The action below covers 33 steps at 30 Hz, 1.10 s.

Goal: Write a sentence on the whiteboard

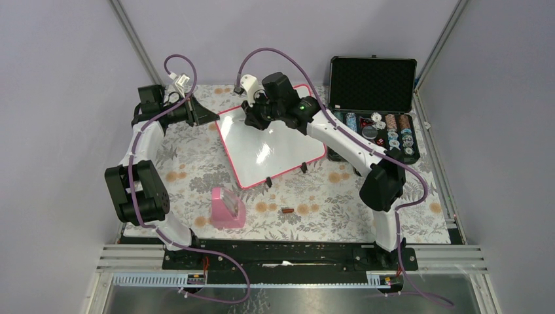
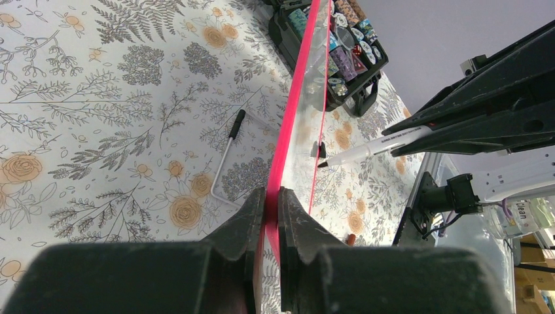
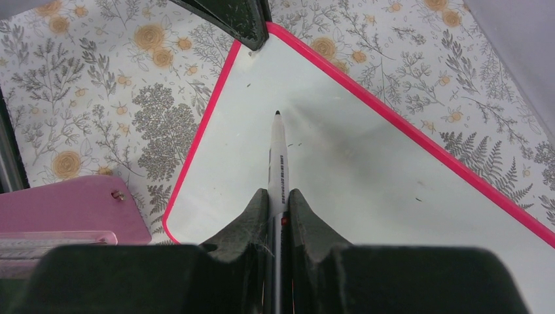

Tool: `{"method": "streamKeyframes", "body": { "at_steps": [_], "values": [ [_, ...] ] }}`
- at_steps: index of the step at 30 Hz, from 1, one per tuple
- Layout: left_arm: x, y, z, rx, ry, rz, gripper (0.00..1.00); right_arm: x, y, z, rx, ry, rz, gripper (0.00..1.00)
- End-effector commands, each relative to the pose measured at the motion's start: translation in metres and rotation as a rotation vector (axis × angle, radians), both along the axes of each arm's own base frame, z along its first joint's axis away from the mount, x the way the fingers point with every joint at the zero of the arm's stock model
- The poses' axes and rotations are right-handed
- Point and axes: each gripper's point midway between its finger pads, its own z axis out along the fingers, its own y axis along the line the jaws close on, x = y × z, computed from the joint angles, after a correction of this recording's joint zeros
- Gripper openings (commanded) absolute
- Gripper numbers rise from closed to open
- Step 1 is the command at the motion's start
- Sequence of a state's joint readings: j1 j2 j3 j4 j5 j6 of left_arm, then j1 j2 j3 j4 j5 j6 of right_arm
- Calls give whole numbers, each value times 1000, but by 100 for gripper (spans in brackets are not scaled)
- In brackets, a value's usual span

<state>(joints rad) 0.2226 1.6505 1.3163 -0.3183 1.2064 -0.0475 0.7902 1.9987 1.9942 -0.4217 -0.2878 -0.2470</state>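
The whiteboard [image 1: 271,140] stands propped at a slant mid-worktop [image 1: 196,163], between the two arms and left of the black case [image 1: 373,85]; its white face shows only a few specks, and no letters of the sentence are visible. On the left, the arm reaches forward and inward, forearm low, and the left claw [image 2: 271,193] is clamped on the pink frame at the board's far-left corner, steadying it. To the right, the other arm extends across the board from the case side, wrist angled down, and the right claw [image 3: 278,196] is closed on the marker [image 3: 278,157], tip pointing toward the held corner. Tip contact cannot be confirmed. Judged step: positioning for the first stroke. The next move calls for lowering the tip onto the surface with light pressure.
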Motion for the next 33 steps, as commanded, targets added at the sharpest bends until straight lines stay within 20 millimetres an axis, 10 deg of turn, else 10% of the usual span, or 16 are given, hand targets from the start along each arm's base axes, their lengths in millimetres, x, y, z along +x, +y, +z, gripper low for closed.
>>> {"method": "streamKeyframes", "body": {
  "at_steps": [1, 33],
  "values": [
    [0, -9, 14, 29, -78, -25, 0, 7, 4, 6, 0, -42, -12, 0],
    [0, -13, 12, 47, -89, -36, 0, 11, 26, -6, -27, -1, 27, 0]
  ]
}}
